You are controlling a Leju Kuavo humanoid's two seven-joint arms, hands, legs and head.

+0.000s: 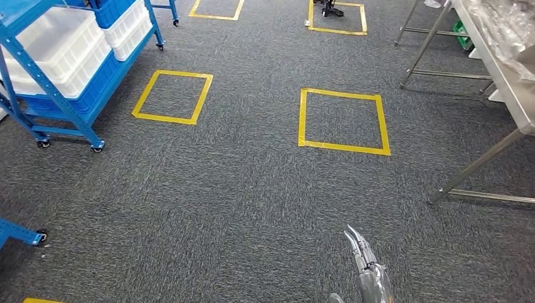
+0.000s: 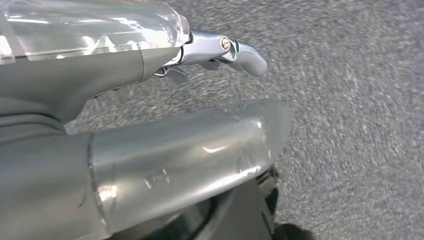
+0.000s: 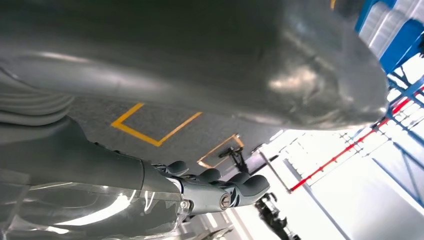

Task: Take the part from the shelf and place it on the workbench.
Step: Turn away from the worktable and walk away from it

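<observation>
Over on my left I'm looking at the blue shelf (image 1: 60,104) with its white bins (image 1: 63,44). I'm guessing the part is sitting in one of those, but I honestly can't spot it from here, so where exactly it lies is a cannot-tell. If it fits in a bin like that, I'm betting it's light and rigid enough for one hand. I'm planning on pinching it at its middle between thumb and fingers, and going gently in case it's bagged and slippery. My left hand (image 2: 165,145) is hanging over the carpet (image 1: 252,208), holding nothing, thumb apart from the one finger I can make out. In the middle I'm seeing yellow tape squares (image 1: 344,147) on the floor. My right hand (image 1: 366,265) is poking forward low down, fingers straight and lying side by side, thumb off to itself, empty too. Far right, the metal workbench (image 1: 505,85) is waiting, well apart from the shelf.
</observation>
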